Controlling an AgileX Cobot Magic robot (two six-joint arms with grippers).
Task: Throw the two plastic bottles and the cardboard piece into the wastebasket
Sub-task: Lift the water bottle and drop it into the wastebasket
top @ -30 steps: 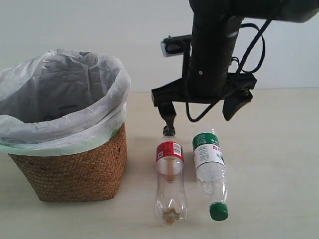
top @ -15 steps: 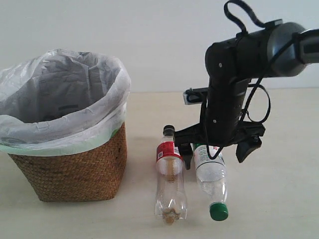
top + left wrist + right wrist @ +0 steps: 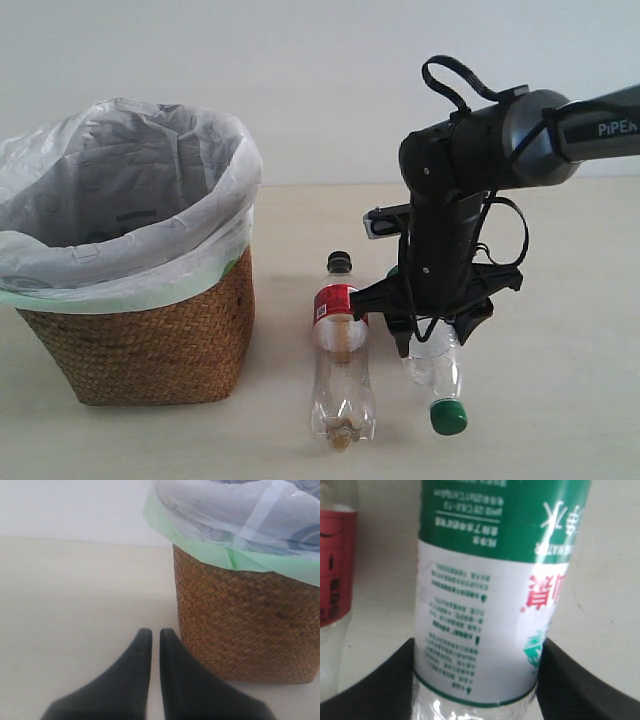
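Observation:
The green-and-white-label bottle (image 3: 440, 372) lies on the table with its green cap toward the front. My right gripper (image 3: 432, 338) has come down over its label, and both fingers press the bottle's (image 3: 485, 605) sides, so the right gripper (image 3: 477, 680) is shut on it. The red-label bottle (image 3: 342, 360) with the black cap lies just to its left, also showing at the edge of the right wrist view (image 3: 332, 580). The wastebasket (image 3: 150, 350) stands at the left. My left gripper (image 3: 156, 635) is shut and empty, low beside the wastebasket (image 3: 240, 620). The cardboard piece is not in view.
The translucent bag liner (image 3: 130, 270) folds over the basket's rim with a green band (image 3: 210, 550). A pale wall runs behind the beige table (image 3: 560, 400). The right arm's cable (image 3: 450, 85) loops above its wrist.
The right arm has dropped from above the bottles onto the green-label bottle, and its fingers have narrowed onto it. That bottle has shifted slightly to the right.

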